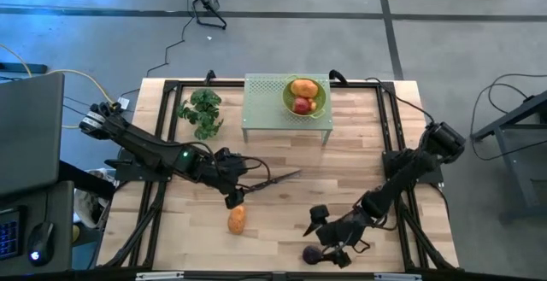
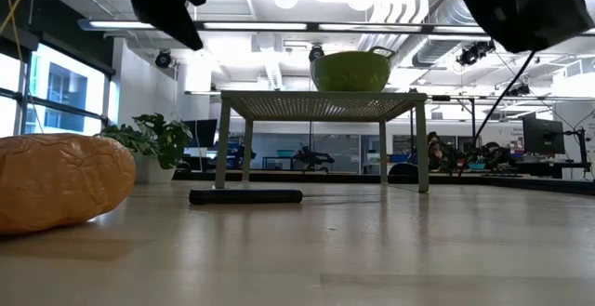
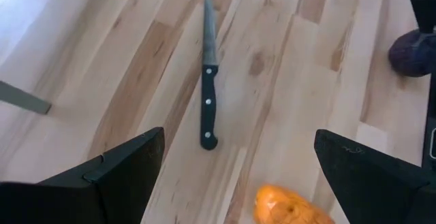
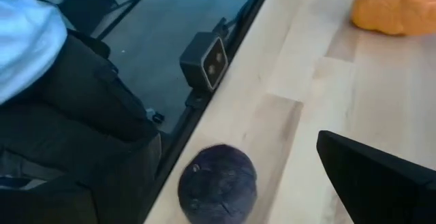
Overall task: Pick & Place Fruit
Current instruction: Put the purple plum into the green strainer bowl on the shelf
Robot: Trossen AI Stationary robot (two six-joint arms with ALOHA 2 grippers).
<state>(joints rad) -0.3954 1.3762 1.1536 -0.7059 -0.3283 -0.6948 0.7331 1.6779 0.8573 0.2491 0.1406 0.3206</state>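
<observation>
An orange oblong fruit [image 1: 237,220] lies on the table near the near edge, also seen in the low view [image 2: 56,180] and the left wrist view [image 3: 293,207]. My left gripper [image 1: 232,199] [image 3: 238,142] hangs open just above and beyond it, touching nothing. A dark purple round fruit [image 1: 312,254] [image 4: 218,183] rests by the table's near edge. My right gripper [image 1: 329,243] [image 4: 238,142] hovers open over it without touching. Another orange fruit [image 1: 303,87] and a red one [image 1: 301,105] sit in the green bowl [image 1: 290,99].
The bowl [image 2: 351,71] stands on a green perforated stand [image 1: 265,102] at the far edge. A slim dark knife [image 1: 273,181] [image 3: 208,81] lies mid-table beside the left gripper. A leafy green bunch [image 1: 201,113] lies far left. A person [image 4: 41,60] sits past the near edge.
</observation>
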